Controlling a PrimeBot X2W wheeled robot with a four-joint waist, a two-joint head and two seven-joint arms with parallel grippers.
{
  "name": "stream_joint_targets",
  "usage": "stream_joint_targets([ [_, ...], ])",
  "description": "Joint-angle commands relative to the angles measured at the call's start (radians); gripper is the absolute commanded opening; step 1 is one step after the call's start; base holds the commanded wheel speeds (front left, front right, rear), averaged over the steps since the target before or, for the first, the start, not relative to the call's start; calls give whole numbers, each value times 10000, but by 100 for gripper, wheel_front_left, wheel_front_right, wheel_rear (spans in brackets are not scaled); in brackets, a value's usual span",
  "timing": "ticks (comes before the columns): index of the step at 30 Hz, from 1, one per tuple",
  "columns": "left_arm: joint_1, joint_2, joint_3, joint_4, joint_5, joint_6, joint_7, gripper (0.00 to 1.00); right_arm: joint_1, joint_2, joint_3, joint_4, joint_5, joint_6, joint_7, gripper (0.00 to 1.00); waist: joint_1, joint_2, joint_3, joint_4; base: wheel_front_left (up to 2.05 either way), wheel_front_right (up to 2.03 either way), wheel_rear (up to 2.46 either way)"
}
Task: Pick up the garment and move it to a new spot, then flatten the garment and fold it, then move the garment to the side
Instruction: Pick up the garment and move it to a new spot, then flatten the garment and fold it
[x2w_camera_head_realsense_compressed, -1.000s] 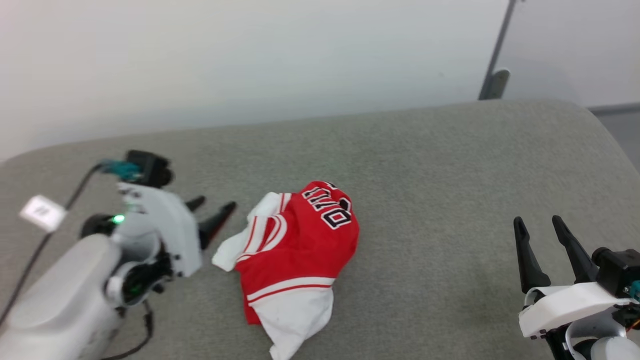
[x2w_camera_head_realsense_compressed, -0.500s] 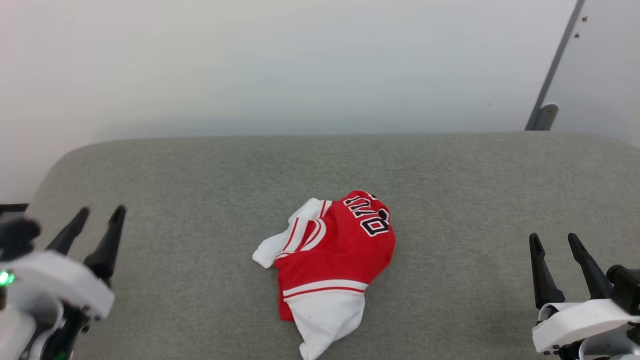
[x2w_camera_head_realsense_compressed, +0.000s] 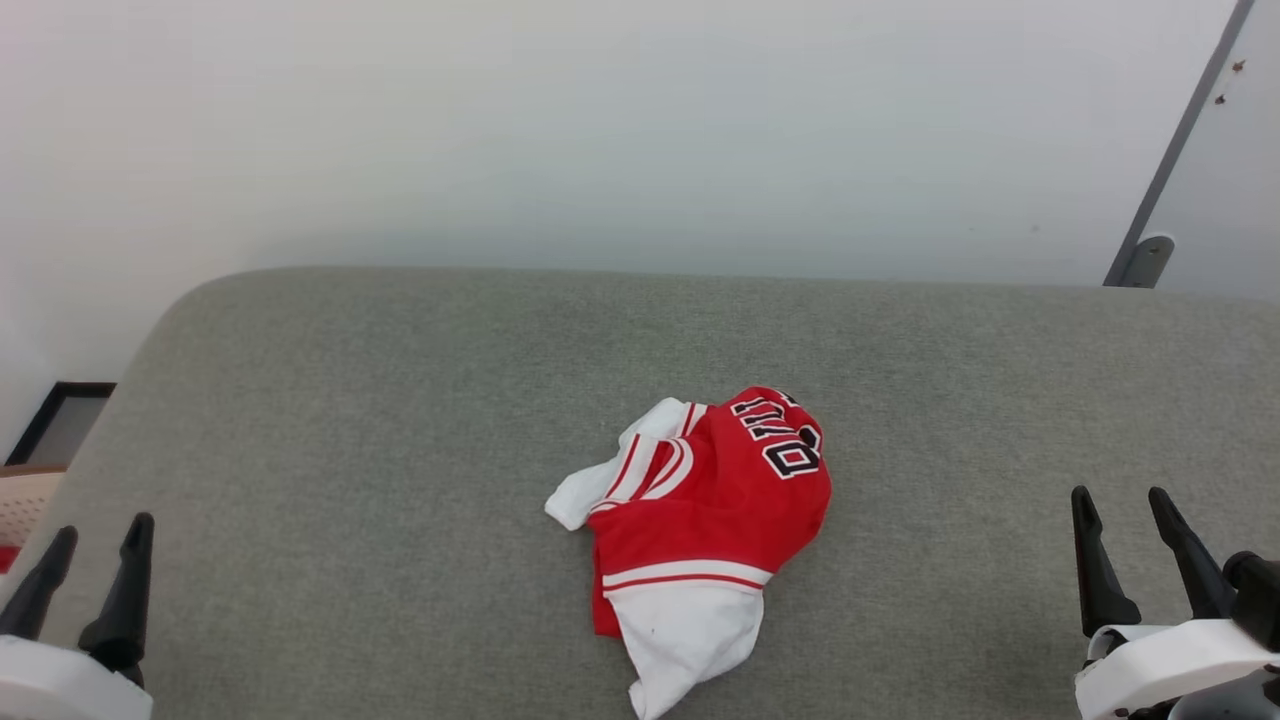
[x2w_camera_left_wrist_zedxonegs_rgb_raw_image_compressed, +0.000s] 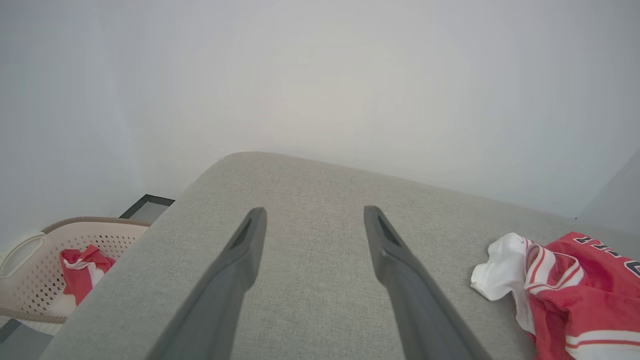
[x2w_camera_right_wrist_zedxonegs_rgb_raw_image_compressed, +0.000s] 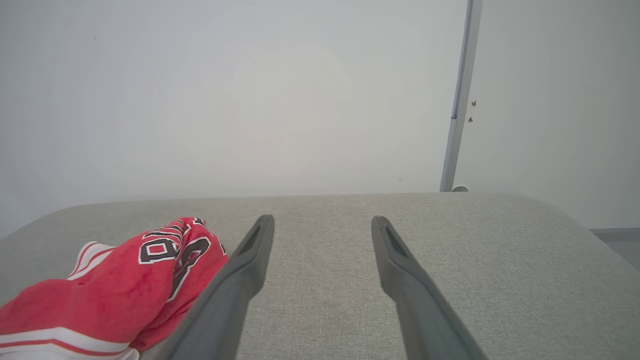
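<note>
The garment (x2w_camera_head_realsense_compressed: 705, 515), a red jersey T-shirt with white sleeves, striped trim and black lettering, lies crumpled in a heap near the middle of the grey table (x2w_camera_head_realsense_compressed: 400, 450). The left wrist view has the garment (x2w_camera_left_wrist_zedxonegs_rgb_raw_image_compressed: 575, 285) at its right edge, and the right wrist view has the garment (x2w_camera_right_wrist_zedxonegs_rgb_raw_image_compressed: 125, 280) at its lower left. My left gripper (x2w_camera_head_realsense_compressed: 97, 535) stands open at the lower left, far left of the heap, with nothing between its fingers. My right gripper (x2w_camera_head_realsense_compressed: 1118, 502) stands open at the lower right, well to the right of the heap, also holding nothing.
A pale perforated laundry basket (x2w_camera_left_wrist_zedxonegs_rgb_raw_image_compressed: 30, 260) holding another red-and-white cloth (x2w_camera_left_wrist_zedxonegs_rgb_raw_image_compressed: 82, 272) sits on the floor beyond the table's left end. A white wall runs behind the table. A grey vertical rail (x2w_camera_head_realsense_compressed: 1170, 170) stands at the back right.
The head camera has swung, shifting the whole picture. My left arm has drawn back from beside the garment to the lower left corner. The garment keeps its crumpled shape.
</note>
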Motion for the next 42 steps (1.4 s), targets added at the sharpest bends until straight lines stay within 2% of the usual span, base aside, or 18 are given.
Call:
stream_joint_targets([
  [1,204,-129,244,-81,255,-100,-46,100,147,-11,-29,22,-23,-14,-71,100,0,0,-2,54,0,0,0],
  [12,515,-538,679,-195,1009,-601,-37,100,164,44,51,47,-35,-14,-111,100,0,0,18,126,0,0,0],
  [23,335,-607,663,-163,1024,-692,15,100,126,33,306,-15,65,-14,61,100,0,0,112,175,0,0,0],
  [31,50,-637,566,-172,1000,-605,203,100,39,63,1522,98,568,-14,652,100,0,0,204,572,0,0,0],
  [36,-111,-611,488,-253,1072,-554,310,100,-15,25,2612,204,1003,-14,1419,100,0,0,285,979,0,0,0],
  [42,-366,-676,316,-377,1158,-545,465,100,0,-43,3395,215,1473,-14,2619,100,0,0,517,1557,0,0,0],
])
